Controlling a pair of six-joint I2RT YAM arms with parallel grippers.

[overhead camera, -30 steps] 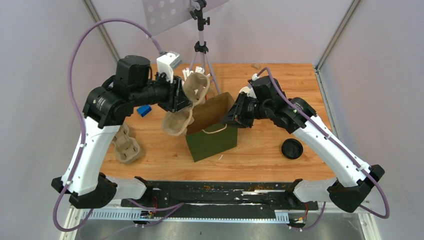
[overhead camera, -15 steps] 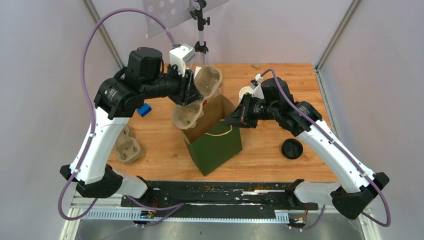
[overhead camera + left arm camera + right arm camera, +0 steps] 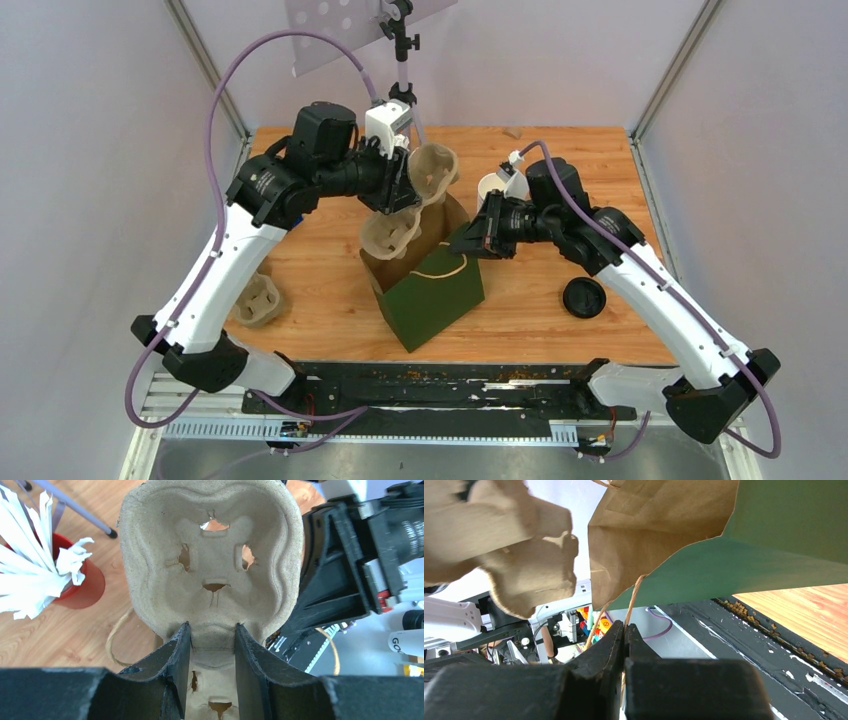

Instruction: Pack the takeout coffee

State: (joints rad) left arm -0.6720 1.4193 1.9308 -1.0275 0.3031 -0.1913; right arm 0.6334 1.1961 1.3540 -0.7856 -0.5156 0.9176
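Note:
My left gripper point(image 3: 400, 195) is shut on a brown pulp cup carrier point(image 3: 428, 170) and holds it tilted over the open mouth of the green paper bag point(image 3: 435, 300). In the left wrist view the fingers point(image 3: 177, 650) clamp the carrier point(image 3: 210, 555) at its middle. My right gripper point(image 3: 468, 240) is shut on the bag's twine handle point(image 3: 634, 600), with the carrier point(image 3: 519, 560) over the bag's open mouth. The black lid point(image 3: 584, 298) lies on the table at the right. A white cup point(image 3: 490, 186) shows behind the right wrist, mostly hidden.
A second pulp carrier point(image 3: 258, 300) lies at the table's left front. A red cup of white straws point(image 3: 75, 580) stands behind the bag. A tripod point(image 3: 402, 80) stands at the back edge. Grey walls close in both sides.
My left arm has moved right and back, carrying the carrier from left of the bag to above its mouth. The right gripper kept the handle; the bag turned and shifted slightly right.

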